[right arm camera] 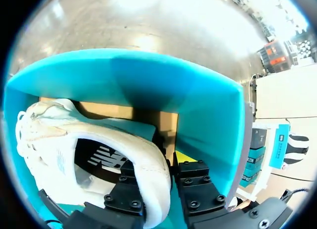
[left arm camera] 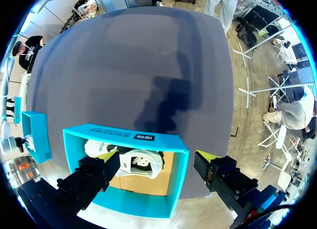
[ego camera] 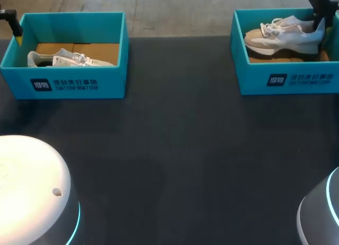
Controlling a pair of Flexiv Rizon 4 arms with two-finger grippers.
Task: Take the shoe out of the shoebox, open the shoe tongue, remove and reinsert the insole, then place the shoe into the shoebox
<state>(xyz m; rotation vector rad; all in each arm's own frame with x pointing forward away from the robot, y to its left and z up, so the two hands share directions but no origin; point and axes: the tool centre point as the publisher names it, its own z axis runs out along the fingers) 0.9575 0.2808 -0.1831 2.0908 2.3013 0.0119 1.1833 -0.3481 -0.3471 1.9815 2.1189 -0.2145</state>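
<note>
The right shoe (ego camera: 283, 35), a pale sneaker with white laces, sits inside the right shoebox (ego camera: 286, 78), a teal carton at the far right of the dark table (ego camera: 175, 149), with its toe pointing toward the middle of the table and its heel at the box's outer end. The right gripper (ego camera: 319, 22) comes down into that end of the box. From the right wrist view its hold is plain: the right gripper (right arm camera: 166, 182) is clamped on the heel collar of the shoe (right arm camera: 99, 154), one black finger (right arm camera: 124, 197) inside the opening and the other outside the heel, with only the padded wall between them. I cannot tell whether the sole rests on the cardboard floor or hangs just above it. The teal wall (right arm camera: 198, 105) rises close ahead of the fingers. Well apart, at the table's far left, the left shoebox (ego camera: 63, 83) holds the left shoe (ego camera: 63, 59), lying low on its cardboard floor. The left gripper (left arm camera: 156, 162) hovers above this box with its fingers spread wide and nothing between them. One yellow tip is over the box's interior, beside the shoe (left arm camera: 138, 162). The other is just outside the box's side wall.
</note>
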